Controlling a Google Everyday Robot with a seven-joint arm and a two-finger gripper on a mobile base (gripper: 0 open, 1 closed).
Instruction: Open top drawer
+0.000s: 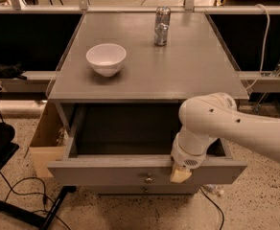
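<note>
Pulling looked close to finished. The top drawer (106,171) stood drawn well out from under the tabletop (188,75), toward 6 o'clock in the camera view, with its dark inside open to sight. The pincer (180,174) sat at the drawer's front, its cream tip hanging over the upper edge of the grey face. It was just at 3 o'clock of the small round knob (148,178) and not on it. The pincer was partly open and closing, but whether it held the edge at all could not be told. The white arm (240,128) came in from 3 o'clock and crossed above the drawer's right corner. On the tabletop a white bowl (106,59) stood at 10 o'clock and a can (162,26) at 12 o'clock, both well apart from the work. The step in hand seemed to be the last of the draw. The next move would probably call for a short straight pull toward 6 o'clock, if any travel remained. After that the pincer would need to let go and lift clear without nudging the front back in.
</note>
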